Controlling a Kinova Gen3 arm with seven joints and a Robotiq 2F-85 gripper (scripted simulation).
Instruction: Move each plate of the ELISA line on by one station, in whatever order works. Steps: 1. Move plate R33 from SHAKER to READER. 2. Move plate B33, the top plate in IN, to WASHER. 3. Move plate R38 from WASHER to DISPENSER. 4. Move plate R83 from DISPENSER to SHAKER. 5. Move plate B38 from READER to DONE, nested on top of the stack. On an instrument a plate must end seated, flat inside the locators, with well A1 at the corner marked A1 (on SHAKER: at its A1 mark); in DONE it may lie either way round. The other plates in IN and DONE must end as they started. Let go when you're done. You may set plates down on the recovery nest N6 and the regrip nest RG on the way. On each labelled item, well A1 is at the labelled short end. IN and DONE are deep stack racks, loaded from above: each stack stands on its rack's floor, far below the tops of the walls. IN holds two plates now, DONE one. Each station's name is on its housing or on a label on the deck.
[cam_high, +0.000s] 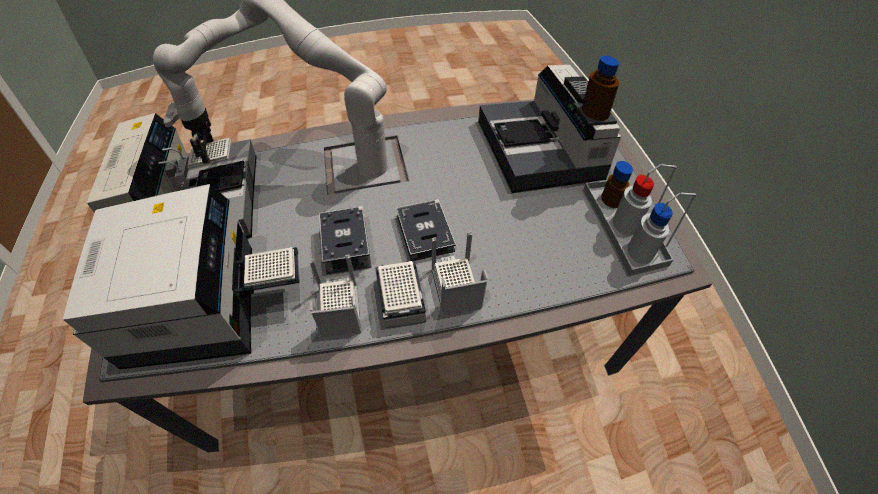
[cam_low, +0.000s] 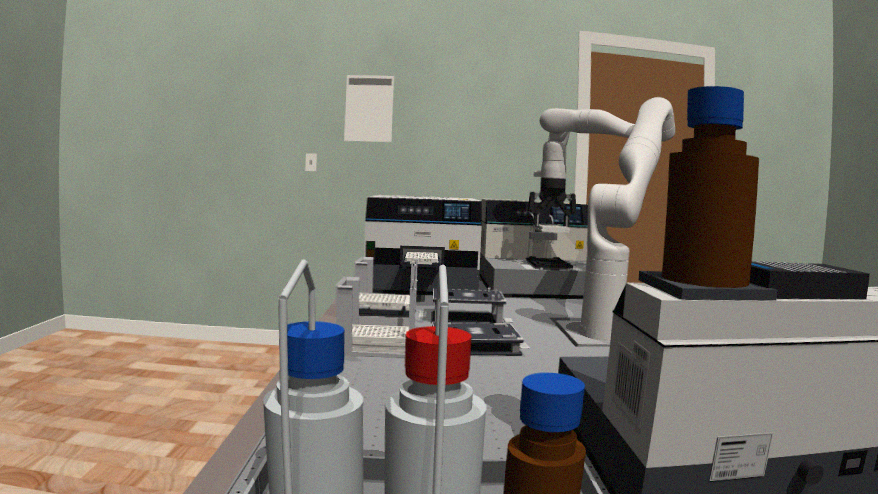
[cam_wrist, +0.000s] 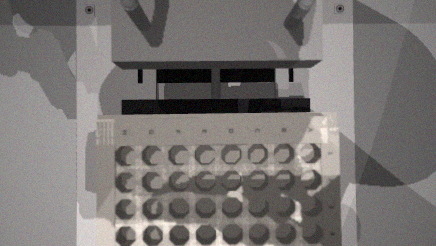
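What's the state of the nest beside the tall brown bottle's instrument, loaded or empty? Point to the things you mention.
Empty: the top view shows the dark nest (cam_high: 521, 132) bare, no plate.

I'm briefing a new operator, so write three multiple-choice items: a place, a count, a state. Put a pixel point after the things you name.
1. Where is the red-capped bottle (cam_high: 628, 215) (cam_low: 417, 442)?
A) in the bottle tray (cam_high: 652, 264)
B) on nest N6
C) on the floor
2. How many blue caps show?
A) one
B) three
C) five
3. The plate (cam_high: 217, 149) (cam_low: 543, 230) (cam_wrist: 231, 169) at the gripper (cam_high: 202, 152) (cam_low: 552, 224) is:
A) raised
B) seated

1 A: it stands among the tray's bottles.
2 B: two there, one atop the instrument (cam_high: 574, 125) (cam_low: 736, 380).
3 A: a gap shows above the dark carrier (cam_high: 230, 175) (cam_low: 548, 263).
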